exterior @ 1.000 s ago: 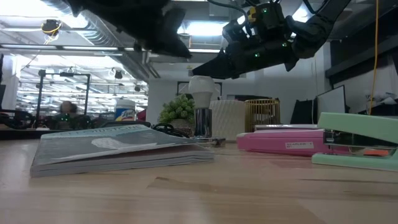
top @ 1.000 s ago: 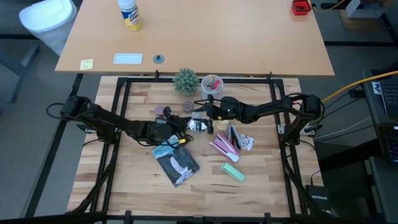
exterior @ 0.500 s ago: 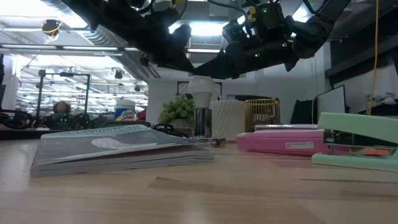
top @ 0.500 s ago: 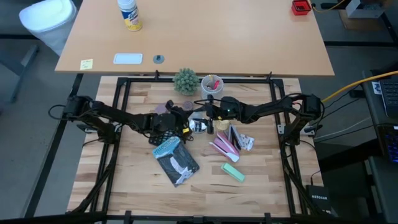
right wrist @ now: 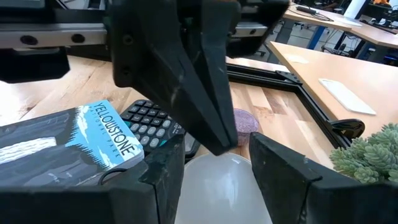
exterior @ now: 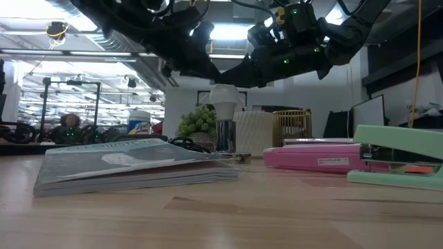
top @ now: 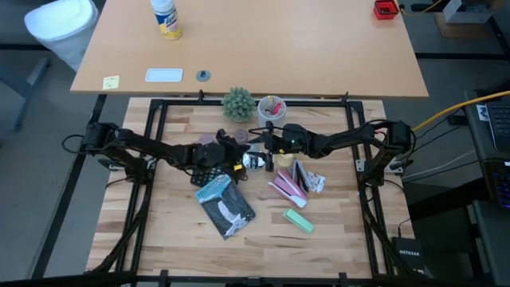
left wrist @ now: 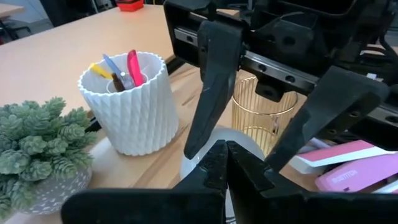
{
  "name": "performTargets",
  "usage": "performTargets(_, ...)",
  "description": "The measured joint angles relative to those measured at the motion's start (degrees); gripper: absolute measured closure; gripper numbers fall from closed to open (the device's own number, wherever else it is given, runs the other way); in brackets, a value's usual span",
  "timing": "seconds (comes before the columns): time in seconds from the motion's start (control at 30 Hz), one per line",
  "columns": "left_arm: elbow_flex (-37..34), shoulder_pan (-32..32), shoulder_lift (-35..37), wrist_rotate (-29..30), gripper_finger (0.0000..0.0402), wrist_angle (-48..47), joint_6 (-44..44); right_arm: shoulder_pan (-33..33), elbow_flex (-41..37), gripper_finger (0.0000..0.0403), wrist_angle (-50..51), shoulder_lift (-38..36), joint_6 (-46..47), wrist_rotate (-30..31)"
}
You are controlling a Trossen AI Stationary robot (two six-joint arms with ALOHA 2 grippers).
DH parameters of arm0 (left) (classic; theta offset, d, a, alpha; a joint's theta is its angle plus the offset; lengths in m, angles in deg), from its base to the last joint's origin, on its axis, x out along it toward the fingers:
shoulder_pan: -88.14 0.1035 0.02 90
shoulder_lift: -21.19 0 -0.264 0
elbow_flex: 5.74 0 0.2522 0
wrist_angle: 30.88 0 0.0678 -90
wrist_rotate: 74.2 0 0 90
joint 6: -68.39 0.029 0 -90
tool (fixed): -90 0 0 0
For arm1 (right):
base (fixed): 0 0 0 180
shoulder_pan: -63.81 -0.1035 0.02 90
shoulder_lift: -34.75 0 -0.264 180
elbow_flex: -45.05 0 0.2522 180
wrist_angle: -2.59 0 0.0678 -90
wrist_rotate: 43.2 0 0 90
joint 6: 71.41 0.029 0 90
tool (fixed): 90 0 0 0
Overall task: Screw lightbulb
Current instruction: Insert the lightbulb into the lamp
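Note:
The frosted white lightbulb (exterior: 223,104) stands upright with its narrow end in a shiny metal socket (exterior: 223,136) near the table's middle (top: 253,162). My right gripper (exterior: 223,81) reaches in from the table's right, its fingers on either side of the globe's top (right wrist: 217,186). My left gripper (left wrist: 225,163) is shut and hangs just left of the bulb (top: 237,153), higher than the globe; I see no touch. My right gripper has the upper part of the bulb's globe (right wrist: 214,171) between its two fingers (left wrist: 208,81), one on the near side and one on the far side. They come nearly level from the table's right, slanting slightly down. The bulb stays upright in the socket.
A Yellowstone book (exterior: 131,166) and a calculator (right wrist: 146,124) lie near the bulb's front left. Pink (exterior: 318,158) and green (exterior: 401,155) staplers sit to the right. Behind stand a white ribbed pen cup (left wrist: 134,106), a gold wire cup (left wrist: 261,118) and a small plant (top: 237,104).
My left gripper has swung toward the table's far edge and the bulb, rolling a little, and stayed shut. It now hangs close beside my right gripper. The right gripper and the bulb have kept still.

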State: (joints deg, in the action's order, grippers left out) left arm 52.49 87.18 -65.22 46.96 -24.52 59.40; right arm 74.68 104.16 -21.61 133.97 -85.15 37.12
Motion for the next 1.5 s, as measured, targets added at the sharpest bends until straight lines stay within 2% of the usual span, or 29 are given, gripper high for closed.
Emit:
performTargets(0.1, 0.00, 0.89, 0.00, -2.46, 0.0401, -0.37, -0.80, -0.02, 0.00, 0.0219, 0.00, -0.02, 0.00, 0.01)
performTargets(0.4, 0.10, 2.15, -0.60, -3.85, 0.0401, -0.85, -2.28, 0.02, 0.00, 0.0219, -0.01, -0.07, 0.00, 0.10)
performTargets(0.6, 0.22, 2.09, -1.97, -3.62, 0.0401, -0.11, -2.93, 0.02, -0.09, 0.0219, 0.60, -1.68, 0.00, 0.18)
performTargets(0.97, 0.15, 2.15, -2.16, -3.98, 0.0401, 0.48, -2.25, -0.04, -0.26, 0.0219, 7.75, -7.80, 0.17, -0.34)
performTargets(1.27, 0.11, 2.15, -2.21, -3.94, 0.0401, 0.45, -1.55, -0.04, -0.22, 0.0220, 8.98, -8.55, 0.11, -0.11)
performTargets(1.37, 0.09, 2.13, -2.21, -3.93, 0.0401, 0.44, -1.53, -0.02, -0.19, 0.0233, 10.47, -10.06, 0.02, 0.07)
performTargets(1.5, 0.05, 2.13, -2.21, -3.92, 0.0401, 0.47, -1.49, -0.02, -0.07, 0.0274, 15.78, -14.53, 0.01, 0.07)
